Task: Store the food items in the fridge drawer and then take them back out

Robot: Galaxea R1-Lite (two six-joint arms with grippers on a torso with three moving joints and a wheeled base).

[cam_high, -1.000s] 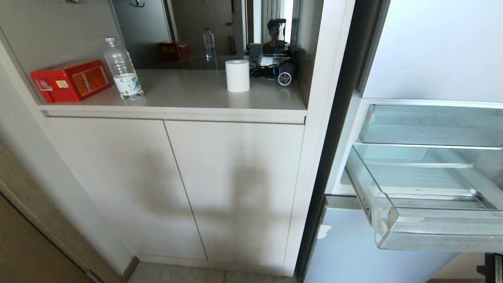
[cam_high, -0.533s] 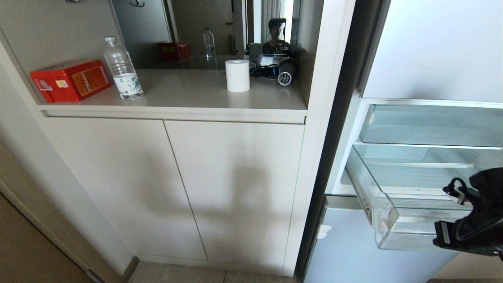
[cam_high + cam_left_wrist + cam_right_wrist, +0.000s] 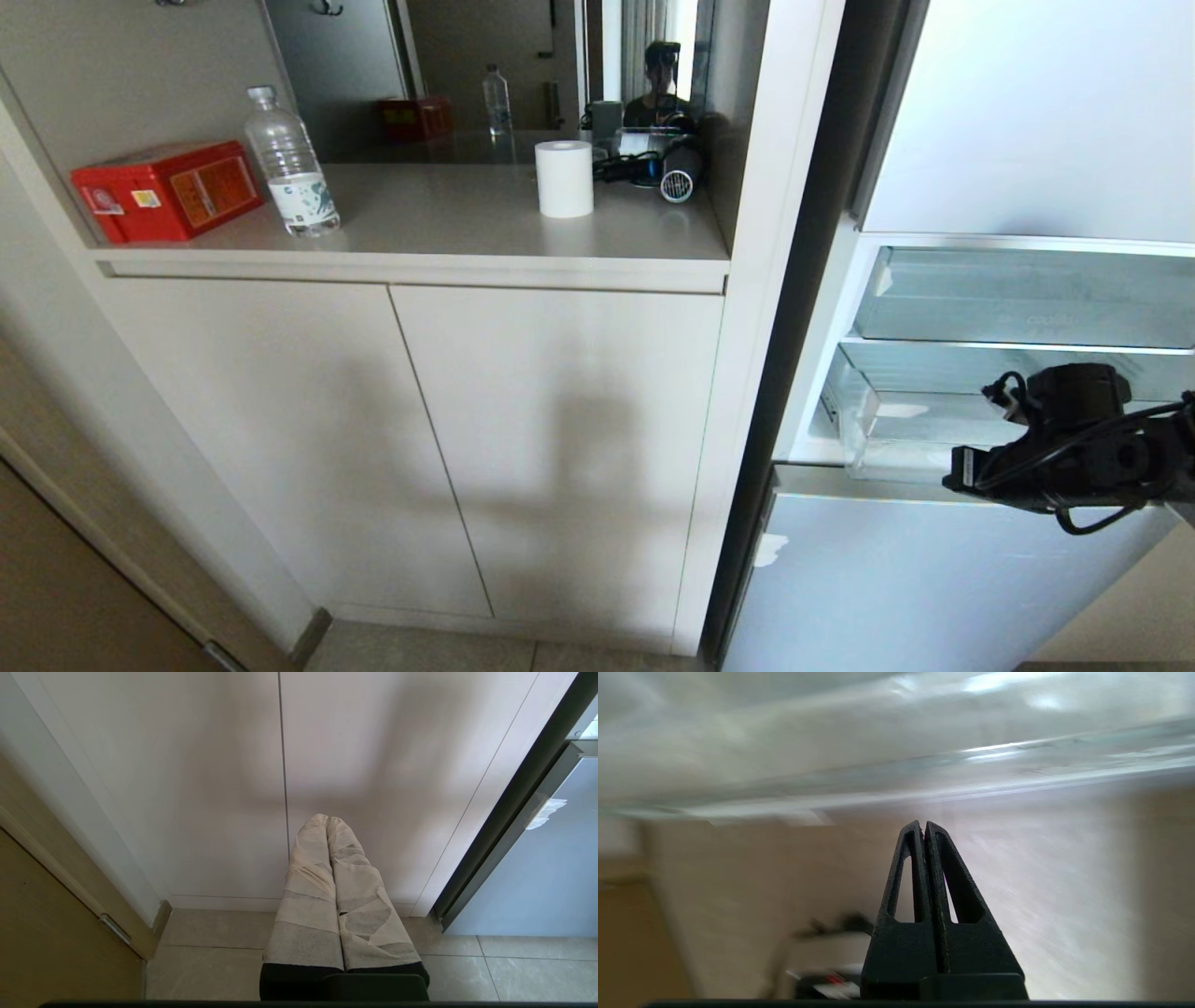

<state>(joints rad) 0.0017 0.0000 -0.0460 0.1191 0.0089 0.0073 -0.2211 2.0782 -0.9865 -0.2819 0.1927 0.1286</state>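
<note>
Head view: right arm (image 3: 1074, 448) in front of fridge drawer (image 3: 934, 439), drawer nearly pushed in, only a clear corner sticking out past the fridge frame. No fruit visible anywhere. Right gripper (image 3: 923, 828) fingers pressed together, nothing between them. Left gripper (image 3: 327, 821) parked low facing cabinet doors (image 3: 280, 765), taped fingers pressed together, empty. Bottle (image 3: 291, 168), red box (image 3: 168, 191), paper roll (image 3: 564, 179) on counter (image 3: 448, 229).

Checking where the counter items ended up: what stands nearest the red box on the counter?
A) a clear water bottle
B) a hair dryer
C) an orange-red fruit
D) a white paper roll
A: in the head view the clear water bottle stands right beside the red box; the white paper roll is farther along the counter.
</note>
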